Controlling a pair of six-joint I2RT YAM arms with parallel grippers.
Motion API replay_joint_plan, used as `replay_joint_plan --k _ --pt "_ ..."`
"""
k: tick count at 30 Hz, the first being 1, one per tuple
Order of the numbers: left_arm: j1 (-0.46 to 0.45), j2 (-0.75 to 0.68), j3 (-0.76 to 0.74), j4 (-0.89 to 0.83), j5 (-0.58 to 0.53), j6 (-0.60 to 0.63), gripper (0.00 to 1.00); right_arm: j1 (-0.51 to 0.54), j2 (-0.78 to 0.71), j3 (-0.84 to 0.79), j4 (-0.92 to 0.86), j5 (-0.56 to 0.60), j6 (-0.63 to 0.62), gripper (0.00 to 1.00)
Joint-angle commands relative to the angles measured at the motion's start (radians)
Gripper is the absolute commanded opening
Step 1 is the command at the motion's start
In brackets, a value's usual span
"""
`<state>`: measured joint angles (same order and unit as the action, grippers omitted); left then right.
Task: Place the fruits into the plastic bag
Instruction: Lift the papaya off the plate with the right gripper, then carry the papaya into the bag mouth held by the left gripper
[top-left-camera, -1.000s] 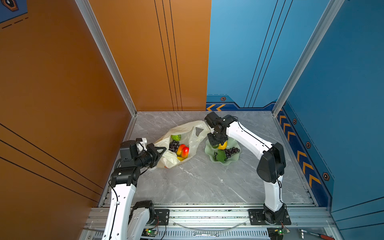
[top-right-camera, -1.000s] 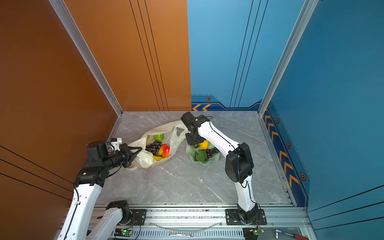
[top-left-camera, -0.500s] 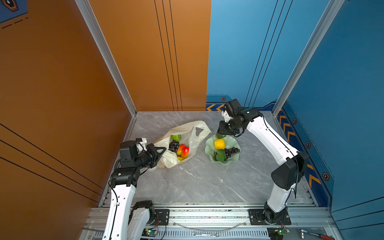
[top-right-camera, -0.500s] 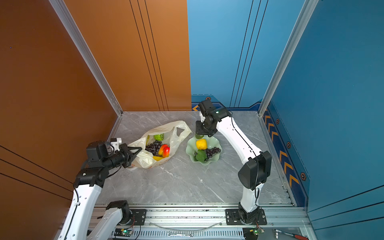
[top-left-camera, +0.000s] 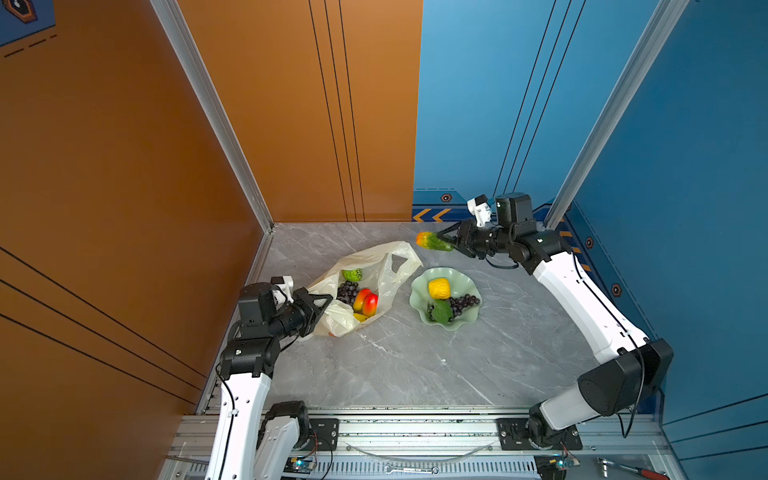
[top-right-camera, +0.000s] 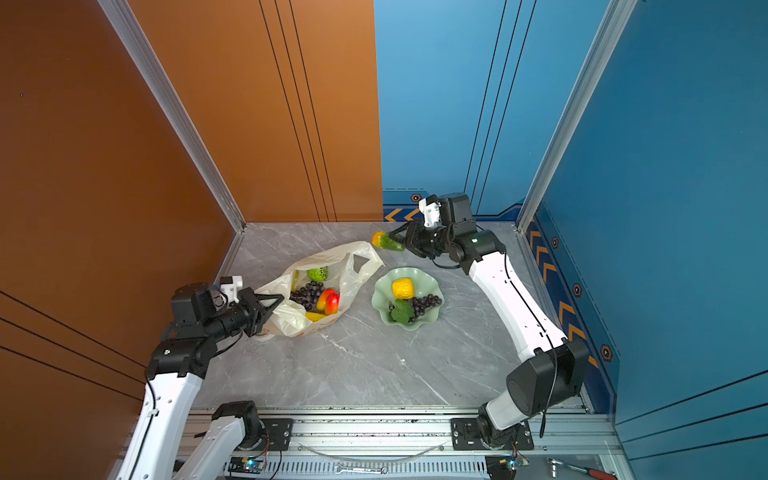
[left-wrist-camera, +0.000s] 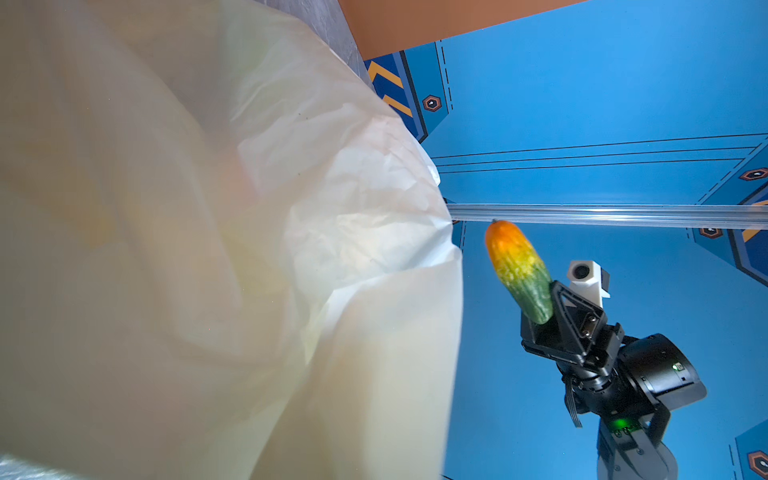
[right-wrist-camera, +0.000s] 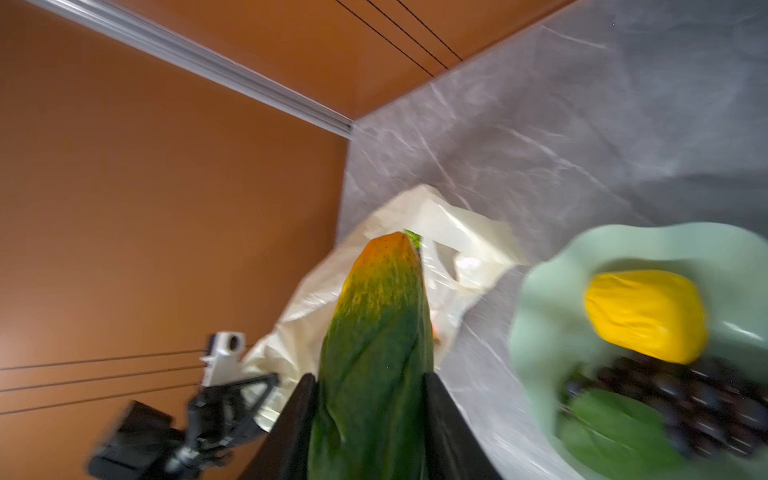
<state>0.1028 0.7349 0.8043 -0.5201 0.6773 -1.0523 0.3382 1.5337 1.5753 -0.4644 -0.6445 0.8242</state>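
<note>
Both top views: grips a green-and-orange fruit (top-left-camera: 432, 242) by its green end in the right gripper (top-left-camera: 446, 242), raised near the far handle of the plastic bag (top-left-camera: 365, 258), not yet over the mouth; pinches the near rim in the closed left gripper (top-left-camera: 329, 297). Left wrist view: shows a short bite on a long fruit; could pivot or slip out. Right wrist view, blurred: risks a drop short of the floppy mouth, beside the dish (right-wrist-camera: 536, 291).

Cream-white translucent plastic bag (top-left-camera: 365, 258), long fruit (top-left-camera: 434, 242) mottled green shading to orange, pale green dish (top-left-camera: 469, 322), yellow lemon-like fruit (top-left-camera: 439, 288), dark purple grapes (top-left-camera: 465, 302), grey white-veined tabletop (top-left-camera: 415, 365).
</note>
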Motion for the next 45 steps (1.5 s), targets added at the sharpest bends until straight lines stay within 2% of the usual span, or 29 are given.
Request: replay_joint_plan --k 1,5,8,16,23,27,38,45 --pt "-0.009 -0.013 0.012 -0.01 -0.025 -0.008 0.0 -0.004 -0.019 -0.076 0.455 -0.168 0.293 0.37" --pt "-0.011 -0.01 0.016 -0.01 -0.027 -0.008 0.0 0.014 0.009 -0.123 0.758 -0.2 0.512 0.37" --pt "-0.013 -0.008 0.021 -0.011 -0.028 -0.006 0.0 0.053 0.051 -0.129 0.891 -0.208 0.604 0.37" --pt "-0.014 0.01 0.033 -0.011 -0.024 0.003 0.0 0.214 0.218 -0.007 0.906 -0.254 0.616 0.36" --pt "-0.012 0.011 0.041 -0.012 -0.019 0.006 0.0 0.296 0.328 0.055 0.791 -0.266 0.537 0.35" --pt "-0.008 0.011 0.043 -0.015 -0.015 0.008 0.0 0.313 0.339 0.051 0.645 -0.267 0.418 0.35" --pt "0.006 0.035 0.054 -0.017 0.003 0.023 0.0 0.318 0.268 -0.027 0.415 -0.294 0.203 0.35" --pt "0.009 0.047 0.059 -0.017 0.008 0.031 0.0 0.31 0.167 -0.142 0.4 -0.328 0.168 0.35"
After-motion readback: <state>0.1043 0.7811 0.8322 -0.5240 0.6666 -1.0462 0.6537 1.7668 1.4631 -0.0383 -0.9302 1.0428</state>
